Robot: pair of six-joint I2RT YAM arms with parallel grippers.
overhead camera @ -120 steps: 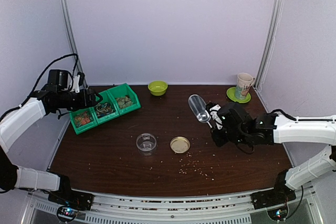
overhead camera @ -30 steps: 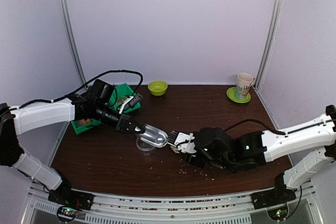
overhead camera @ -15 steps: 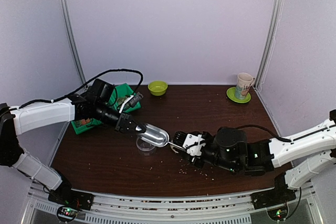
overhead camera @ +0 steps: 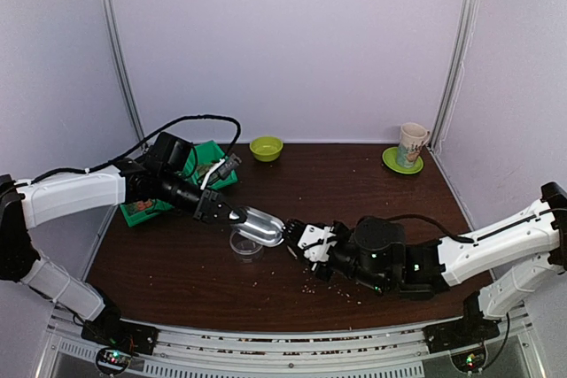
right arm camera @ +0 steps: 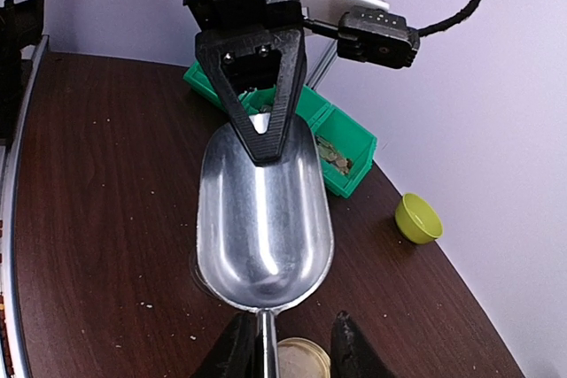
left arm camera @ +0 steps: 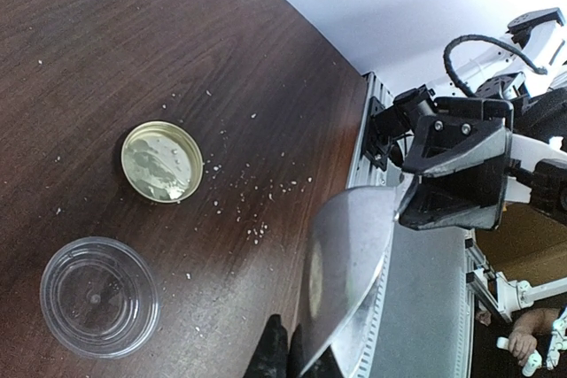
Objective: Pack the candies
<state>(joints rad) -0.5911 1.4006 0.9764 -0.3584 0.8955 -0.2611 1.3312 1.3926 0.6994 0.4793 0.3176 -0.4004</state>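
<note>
**Scoop held between the two arms, candies in the bin**

We are clamping the left gripper [overhead camera: 237, 215] on the front rim of the metal scoop [right arm camera: 264, 219], jaws pressed together on the thin edge. The scoop is hanging empty above the table [overhead camera: 372, 192], partly over the clear cup [overhead camera: 246, 245], with its open mouth pointing toward the left arm. We are straddling the scoop's thin handle with the right gripper [right arm camera: 288, 347]. Its fingers are standing apart, one close beside the handle and the other leaving a clear gap.

The candies [right arm camera: 337, 157] are lying in the green bin [right arm camera: 354, 179] at the far left of the table, behind the left arm and well apart from the scoop. We are seeing none in the scoop or the cup.

A gold lid [left arm camera: 160, 161] is lying flat near the cup, not touching it. Pale crumbs [left arm camera: 257, 232] are lying scattered beside the lid.
</note>
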